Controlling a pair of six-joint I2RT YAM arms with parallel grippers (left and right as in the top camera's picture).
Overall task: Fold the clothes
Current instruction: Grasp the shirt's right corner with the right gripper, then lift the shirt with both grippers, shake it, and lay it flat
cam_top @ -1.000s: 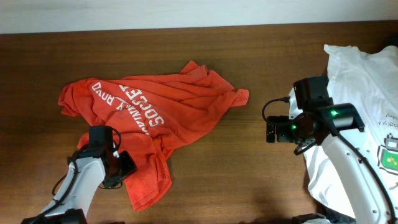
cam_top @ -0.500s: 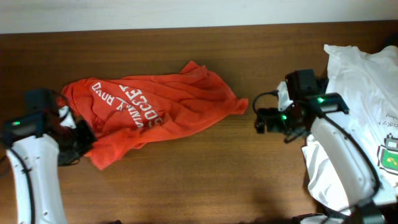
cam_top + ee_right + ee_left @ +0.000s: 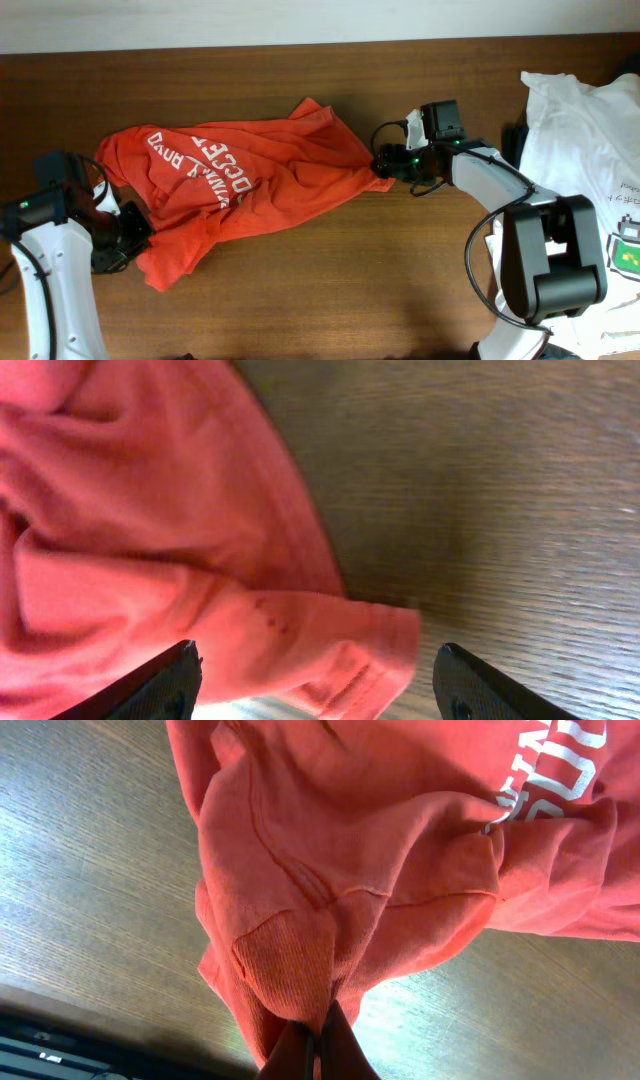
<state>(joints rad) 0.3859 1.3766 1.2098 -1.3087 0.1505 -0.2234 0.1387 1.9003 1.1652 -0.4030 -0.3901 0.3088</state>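
Observation:
The orange-red T-shirt [image 3: 250, 175] with white print lies crumpled across the left middle of the wooden table. My left gripper [image 3: 128, 240] is shut on the shirt's ribbed edge at its lower left; the left wrist view shows the fingers [image 3: 320, 1045] pinched on the fabric [image 3: 380, 870]. My right gripper [image 3: 385, 165] is open at the shirt's right tip; in the right wrist view its fingers [image 3: 315, 670] straddle the hem corner [image 3: 340, 640] and are closing. White T-shirts [image 3: 585, 140] lie heaped at the right edge.
The wooden table [image 3: 400, 290] runs bare along the front and between the orange shirt and the white pile. The right arm's base [image 3: 545, 265] stands in front of the white pile. A pale wall edge runs along the back.
The right arm has reached left until its open jaws meet the shirt's right tip. The left gripper closed on the lower part of the shirt and lifted it, moving slightly left.

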